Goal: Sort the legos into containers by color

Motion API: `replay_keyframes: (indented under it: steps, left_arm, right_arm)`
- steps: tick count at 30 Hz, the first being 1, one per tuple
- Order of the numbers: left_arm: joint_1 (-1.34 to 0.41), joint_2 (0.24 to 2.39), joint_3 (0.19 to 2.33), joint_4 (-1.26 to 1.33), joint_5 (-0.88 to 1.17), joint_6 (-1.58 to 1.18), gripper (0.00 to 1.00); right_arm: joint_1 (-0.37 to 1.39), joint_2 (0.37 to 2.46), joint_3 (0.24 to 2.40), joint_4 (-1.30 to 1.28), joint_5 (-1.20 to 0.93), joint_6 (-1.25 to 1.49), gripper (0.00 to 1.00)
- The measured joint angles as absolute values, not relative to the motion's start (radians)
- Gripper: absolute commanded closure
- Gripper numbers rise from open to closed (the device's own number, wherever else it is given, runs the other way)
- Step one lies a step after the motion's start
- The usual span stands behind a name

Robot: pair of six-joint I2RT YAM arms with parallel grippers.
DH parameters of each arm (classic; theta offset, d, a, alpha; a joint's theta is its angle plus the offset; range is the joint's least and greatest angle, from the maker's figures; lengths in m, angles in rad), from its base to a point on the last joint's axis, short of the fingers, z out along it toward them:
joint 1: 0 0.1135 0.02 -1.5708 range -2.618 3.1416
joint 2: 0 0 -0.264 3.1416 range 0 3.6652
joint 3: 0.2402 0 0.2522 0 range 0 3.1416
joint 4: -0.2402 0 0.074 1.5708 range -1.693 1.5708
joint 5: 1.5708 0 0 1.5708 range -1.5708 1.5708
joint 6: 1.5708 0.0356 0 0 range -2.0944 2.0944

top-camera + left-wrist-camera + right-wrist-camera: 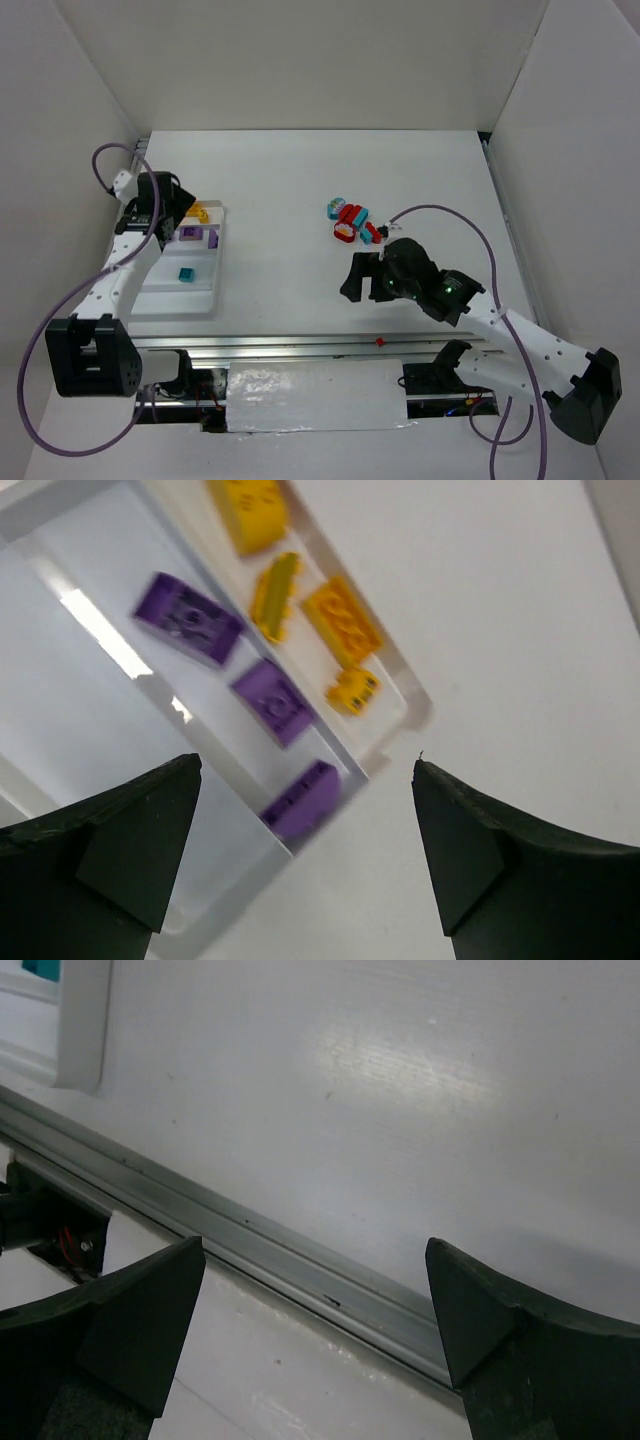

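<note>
While the left gripper [305, 765] hangs spread, empty, over the tray [175, 300], the open-jawed right gripper [365, 277] must next reach the centre-frame legos [350, 222].

Ahead of the left gripper [306, 765] we see a tray [70, 700] of glossy white plastic holding smooth, shiny plastic legos [188, 618]. Beneath the right gripper [315, 1245], the tabletop [400, 1080] looks smooth and faintly sheened, and the rail [250, 1260] is brushed metal.
</note>
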State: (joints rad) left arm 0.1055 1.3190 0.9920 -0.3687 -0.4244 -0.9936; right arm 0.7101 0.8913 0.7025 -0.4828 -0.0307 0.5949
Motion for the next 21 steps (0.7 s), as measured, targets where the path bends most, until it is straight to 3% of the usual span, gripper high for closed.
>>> replay_keyframes:
  steps: [7, 13, 21]
  left_arm:
    - [-0.158, 1.144, 1.04, -0.383, -0.333, -0.858, 0.0]
    - [-0.226, 1.021, 1.009, -0.445, -0.216, -0.753, 0.0]
    - [-0.232, 0.923, 1.009, -0.575, -0.039, -0.544, 0.01]
  right_arm:
    - [0.92, 0.821, 0.608, -0.624, 0.124, 0.847, 0.1]
    - [1.09, 0.944, 0.599, -0.78, 0.227, 1.016, 0.14]
    - [1.117, 0.994, 0.59, -0.854, 0.275, 1.085, 0.23]
